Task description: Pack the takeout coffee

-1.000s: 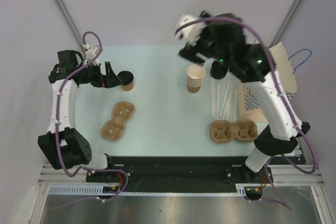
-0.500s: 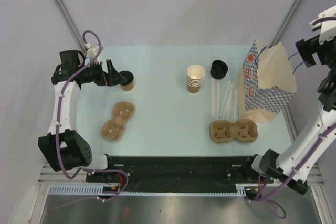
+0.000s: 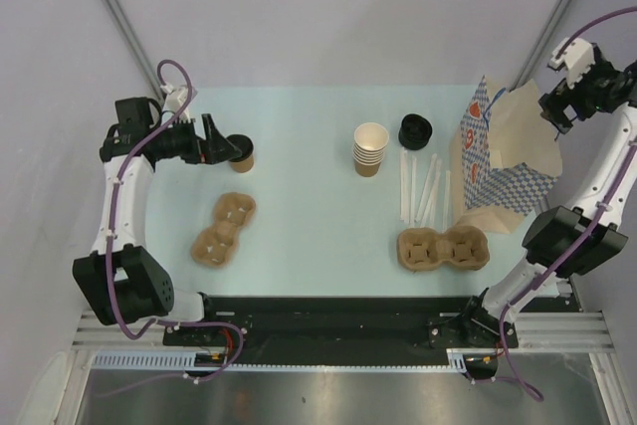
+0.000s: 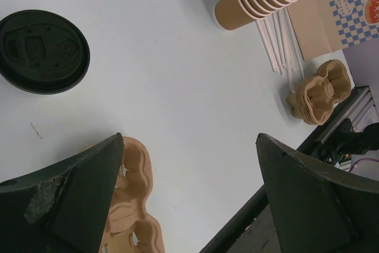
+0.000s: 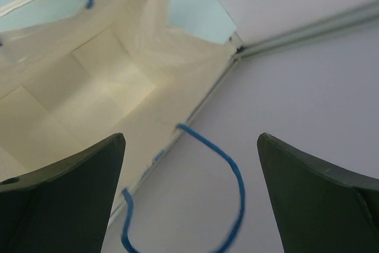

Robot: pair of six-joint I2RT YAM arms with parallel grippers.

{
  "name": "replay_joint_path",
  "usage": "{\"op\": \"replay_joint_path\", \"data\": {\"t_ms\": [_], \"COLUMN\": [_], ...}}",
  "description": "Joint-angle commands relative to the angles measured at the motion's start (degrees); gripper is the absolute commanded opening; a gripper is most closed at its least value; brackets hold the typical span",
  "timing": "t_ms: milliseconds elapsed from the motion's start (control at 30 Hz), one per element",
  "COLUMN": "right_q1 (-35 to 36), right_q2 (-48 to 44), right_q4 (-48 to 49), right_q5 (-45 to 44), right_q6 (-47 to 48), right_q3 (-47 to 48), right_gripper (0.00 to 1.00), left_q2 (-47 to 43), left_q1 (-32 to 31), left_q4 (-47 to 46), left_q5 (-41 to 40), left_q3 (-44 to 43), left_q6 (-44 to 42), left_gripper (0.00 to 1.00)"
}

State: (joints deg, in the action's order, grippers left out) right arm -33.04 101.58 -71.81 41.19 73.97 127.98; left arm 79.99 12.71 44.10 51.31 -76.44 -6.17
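- Tan kraft with a black lid: one takeout coffee (image 3: 239, 153) stands near the table's (image 3: 318, 208) far left corner. The left tool (image 3: 217, 142) is just beside it, fingers apart and holding nothing.
- One stack of lidless tan cups (image 3: 370, 149) stands mid-table toward the far edge, with one black lid pile (image 3: 417, 131) just right of it.
- About five white wrapped straws (image 3: 423, 189) lie right of centre.
- Two moulded pulp carriers, one near the left edge (image 3: 224, 228) and one toward the near right corner (image 3: 444, 249).
- One blue-checked paper bag (image 3: 508, 151) stands open at the right edge. The right tool (image 5: 190, 139) hovers over its mouth, fingers apart, empty.
- The table is pale mint and matte. The walls (image 3: 328, 17) are plain grey-lilac, with metal struts (image 3: 119, 12) at the far corners.
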Motion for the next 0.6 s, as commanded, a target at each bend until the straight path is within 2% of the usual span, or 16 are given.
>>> {"op": "replay_joint_path", "data": {"t_ms": [0,100,267,567], "right_q1": [4.2,7.37,11.84,14.93], "right_q2": [-2.79,-2.09,1.16,7.31], "right_q4": [4.71,7.47,8.26,10.2], "right_q5": [0.31,-2.33,-5.76,-10.77], "right_q6": [11.01,12.85,15.14,17.52], "right_q3": [-5.52,-7.92,-6.78,-4.06], "right_gripper": [1.0,1.0,1.0,0.98], "left_q2": [-0.36,-0.18,0.52,1.31], "left_q1": [0.04,0.03,0.12,0.12], "left_q4": [-2.43,-2.0,-1.82,-1.74], "left_q5": [2.3,2.13,1.86,2.13], "left_q3": [1.03,1.38,1.47,1.82], "left_q6": [0.99,0.38,-0.33,-0.68], "left_gripper": [1.0,0.99,1.0,0.99]}}
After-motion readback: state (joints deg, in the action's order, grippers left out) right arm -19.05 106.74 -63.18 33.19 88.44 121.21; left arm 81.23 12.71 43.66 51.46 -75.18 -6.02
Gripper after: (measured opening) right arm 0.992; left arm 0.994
